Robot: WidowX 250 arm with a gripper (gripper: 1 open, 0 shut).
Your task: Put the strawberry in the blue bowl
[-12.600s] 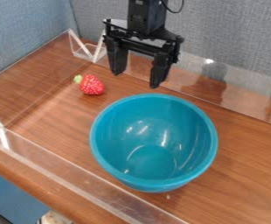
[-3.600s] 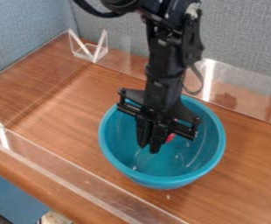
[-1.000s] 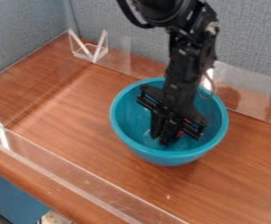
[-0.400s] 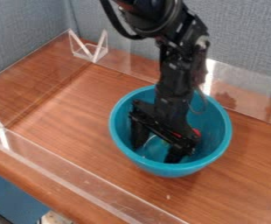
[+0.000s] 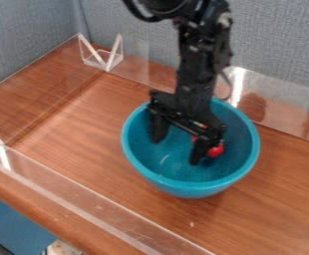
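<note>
The blue bowl sits on the wooden table right of centre. My gripper hangs over its inside, pointing down, fingers spread wide and open with nothing between them. The strawberry shows as a small red patch inside the bowl, by the right finger and partly hidden behind it.
Clear plastic walls border the wooden table at front, left and back. A clear plastic stand sits at the back left corner. The arm rises up behind the bowl.
The gripper went from shut low in the bowl to wide open and has lifted a little. The strawberry now lies loose in the bowl by the right finger.
</note>
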